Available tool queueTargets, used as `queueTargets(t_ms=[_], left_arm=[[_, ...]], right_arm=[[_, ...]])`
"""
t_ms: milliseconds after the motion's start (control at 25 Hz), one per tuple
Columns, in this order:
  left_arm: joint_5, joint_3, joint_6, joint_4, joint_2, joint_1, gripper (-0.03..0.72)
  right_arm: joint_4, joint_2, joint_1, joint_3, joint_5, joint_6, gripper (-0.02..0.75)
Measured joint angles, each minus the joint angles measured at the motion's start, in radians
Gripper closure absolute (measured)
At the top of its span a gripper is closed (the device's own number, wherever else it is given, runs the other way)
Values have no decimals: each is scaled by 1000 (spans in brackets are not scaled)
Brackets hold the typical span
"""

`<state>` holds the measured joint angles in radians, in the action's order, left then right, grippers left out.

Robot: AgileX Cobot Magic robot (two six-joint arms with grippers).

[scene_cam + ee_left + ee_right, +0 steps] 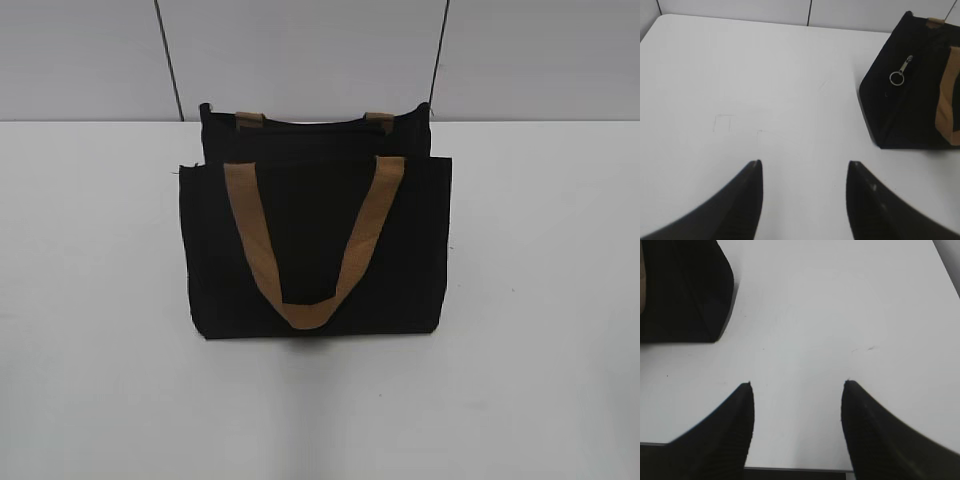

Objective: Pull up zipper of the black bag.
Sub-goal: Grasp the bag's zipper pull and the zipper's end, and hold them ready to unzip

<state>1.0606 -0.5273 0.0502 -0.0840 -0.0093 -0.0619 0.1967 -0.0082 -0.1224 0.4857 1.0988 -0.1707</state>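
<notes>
right now your left claw hangs released over the white table, its two dark fingers spread wide with nothing but bare tabletop between them. just ahead of the tips you see faint pencil-like marks on the surface. farther ahead and off to the claw's right stands the black bag, well apart from the fingers. on the end face turned toward you lies the zipper, a small silver pull with a ring hanging at its lower end, resting against the black fabric along a seam line. beyond it, at the bag's right side, a tan strap shows.

your right claw is likewise released, fingers apart over bare table, grasping nothing. the bag's corner sits ahead and to that claw's left, not touching it. a small dark scuff marks the table ahead and a little right of the tips.

from the exterior camera, neither claw is in view. the bag stands upright in the middle of the table, its front tan handle drooping down over the front panel, and the ends of the rear handle peek above the top edge. behind it runs a pale panelled wall.
</notes>
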Motion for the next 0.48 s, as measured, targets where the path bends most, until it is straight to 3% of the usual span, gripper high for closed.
queueTargets(t_ms=[480], left_arm=[[0,0,0,0,0,0,285]], right_arm=[[0,0,0,0,0,0,302]])
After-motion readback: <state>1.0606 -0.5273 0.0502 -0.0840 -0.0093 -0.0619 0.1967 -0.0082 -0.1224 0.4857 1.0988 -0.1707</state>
